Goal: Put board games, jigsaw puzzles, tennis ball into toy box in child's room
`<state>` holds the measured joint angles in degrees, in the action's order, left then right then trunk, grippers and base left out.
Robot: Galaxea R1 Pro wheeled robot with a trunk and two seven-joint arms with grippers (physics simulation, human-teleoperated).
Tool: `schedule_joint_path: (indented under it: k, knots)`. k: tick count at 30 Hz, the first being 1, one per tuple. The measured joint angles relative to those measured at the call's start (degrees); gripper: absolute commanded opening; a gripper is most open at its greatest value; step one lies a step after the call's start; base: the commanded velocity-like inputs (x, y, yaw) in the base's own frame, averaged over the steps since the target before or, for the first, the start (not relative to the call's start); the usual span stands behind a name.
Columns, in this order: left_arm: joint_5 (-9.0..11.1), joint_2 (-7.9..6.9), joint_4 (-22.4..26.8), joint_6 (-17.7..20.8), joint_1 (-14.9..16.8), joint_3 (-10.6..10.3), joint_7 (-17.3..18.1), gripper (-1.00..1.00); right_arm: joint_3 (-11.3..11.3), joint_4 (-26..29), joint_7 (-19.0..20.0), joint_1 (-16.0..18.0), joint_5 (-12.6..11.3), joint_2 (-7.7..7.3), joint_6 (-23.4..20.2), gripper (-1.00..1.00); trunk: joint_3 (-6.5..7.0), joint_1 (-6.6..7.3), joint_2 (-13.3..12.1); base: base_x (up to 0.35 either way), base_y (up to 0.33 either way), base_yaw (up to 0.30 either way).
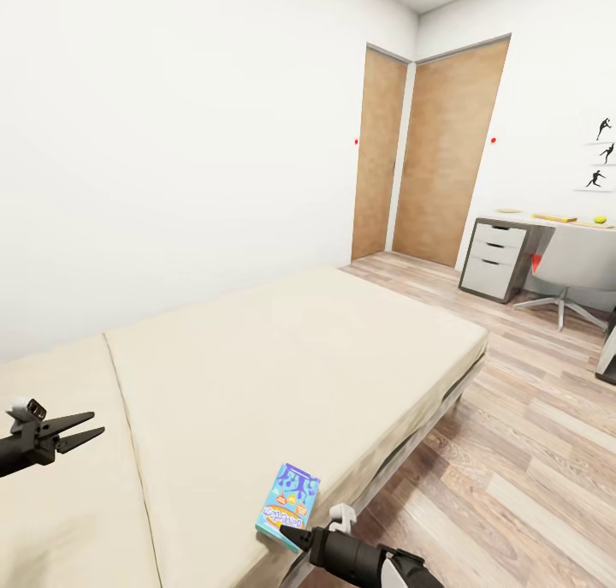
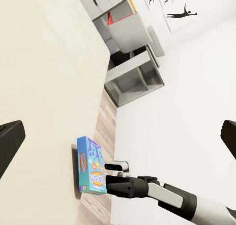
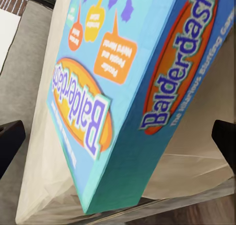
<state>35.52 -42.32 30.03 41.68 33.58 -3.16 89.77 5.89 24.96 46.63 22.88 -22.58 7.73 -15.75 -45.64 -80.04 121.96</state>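
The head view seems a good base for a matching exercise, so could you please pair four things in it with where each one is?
Things:
1. blue board game
2. tennis ball
3. left gripper
4. swivel chair

Places:
A. on the far desk top, below the wall pictures
B. above the mattress near the head of the bed, jaws apart
C. at the near edge of the bed, just ahead of the right gripper
D. on the wood floor, beside the white drawers

Pairs: 1-C, 2-A, 3-B, 4-D
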Motion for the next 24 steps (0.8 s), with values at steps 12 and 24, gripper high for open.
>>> schedule_joint_path:
  k: [12, 24]
  knots:
    - [0.0, 0.02, 0.0, 0.0, 0.0, 0.0, 0.0, 1.00, -2.2, 0.1, -1.7, 0.1, 0.7, 0.38, 1.2, -1.00, 0.01, 0.00, 0.0, 0.000, 0.000, 0.000]
    - [0.0, 0.02, 0.0, 0.0, 0.0, 0.0, 0.0, 1.00, -2.1, 0.1, -2.4, 0.1, -16.4, 0.37, 1.2, -1.00, 0.01, 0.00, 0.0, 0.000, 0.000, 0.000]
